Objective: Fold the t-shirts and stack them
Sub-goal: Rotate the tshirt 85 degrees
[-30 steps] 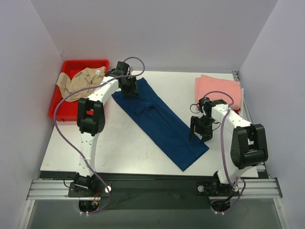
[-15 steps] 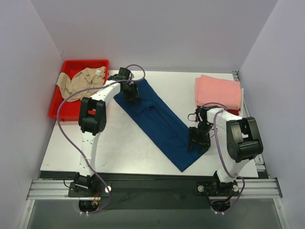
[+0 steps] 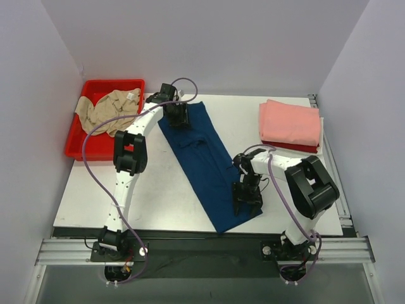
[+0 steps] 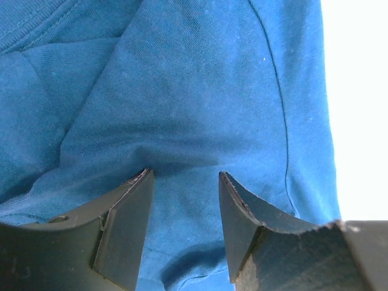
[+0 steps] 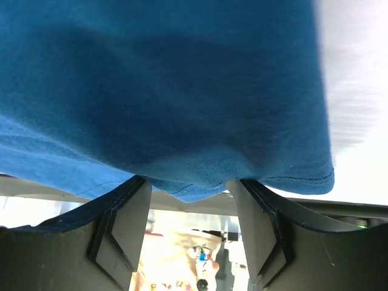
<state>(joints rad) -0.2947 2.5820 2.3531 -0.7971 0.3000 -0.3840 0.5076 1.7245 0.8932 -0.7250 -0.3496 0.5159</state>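
Observation:
The navy blue t-shirt (image 3: 205,158), folded into a long strip, lies slanted on the white table with no print showing. My left gripper (image 3: 177,118) rests on the cloth near its far end, and the cloth lies loose between the part-open fingers in the left wrist view (image 4: 185,176). My right gripper (image 3: 247,193) is at the strip's near right edge, and the hem sits between its fingers in the right wrist view (image 5: 187,180). A beige t-shirt (image 3: 107,107) lies crumpled in the red bin. A folded salmon-pink t-shirt (image 3: 289,121) lies on a red one (image 3: 297,147).
The red bin (image 3: 76,149) stands at the table's far left corner. The folded stack is at the far right, close to the right wall. The table's near edge (image 3: 190,229) runs just below the strip's near end.
My right gripper moved left and nearer, staying at the shirt's near edge. The strip's near end swung left with it. The far end shifted slightly right and back with the left gripper.

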